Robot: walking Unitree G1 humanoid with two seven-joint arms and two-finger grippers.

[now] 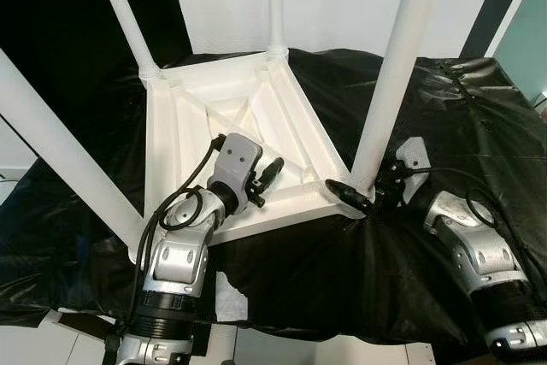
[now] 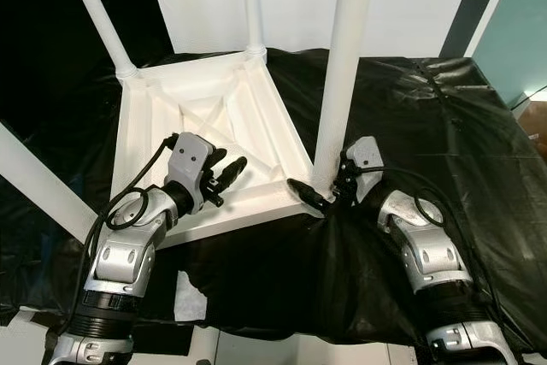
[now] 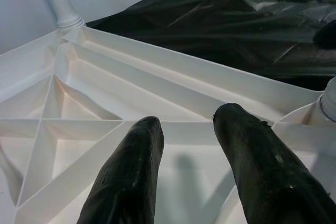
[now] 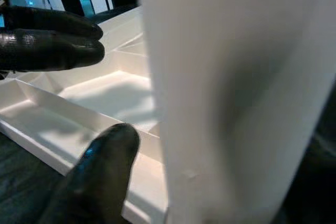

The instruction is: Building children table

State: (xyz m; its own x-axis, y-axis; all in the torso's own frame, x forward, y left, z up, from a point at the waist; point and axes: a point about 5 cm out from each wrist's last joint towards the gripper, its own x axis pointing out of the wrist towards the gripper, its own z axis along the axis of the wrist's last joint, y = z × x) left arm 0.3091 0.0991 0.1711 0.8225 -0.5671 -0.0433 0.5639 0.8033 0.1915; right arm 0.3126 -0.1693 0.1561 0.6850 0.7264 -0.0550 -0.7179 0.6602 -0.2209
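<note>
A white children's table [image 1: 256, 117] lies upside down on a black cloth, its ribbed underside facing up and its legs standing upward. My left gripper [image 1: 267, 181] hovers open over the near part of the underside, with nothing between its fingers [image 3: 134, 171]. My right gripper [image 1: 363, 187] sits at the base of the near right leg [image 1: 397, 66], open. One finger [image 4: 105, 161] lies along the front of the leg and the other is hidden behind it. The left gripper's fingers [image 4: 52, 38] show across the tabletop in the right wrist view.
The black cloth [image 1: 444, 108] covers the work surface, with cables running over its right side. Three other legs rise at the near left [image 1: 60, 151], far left [image 1: 128, 14] and far middle [image 1: 275, 2]. A white wall stands behind.
</note>
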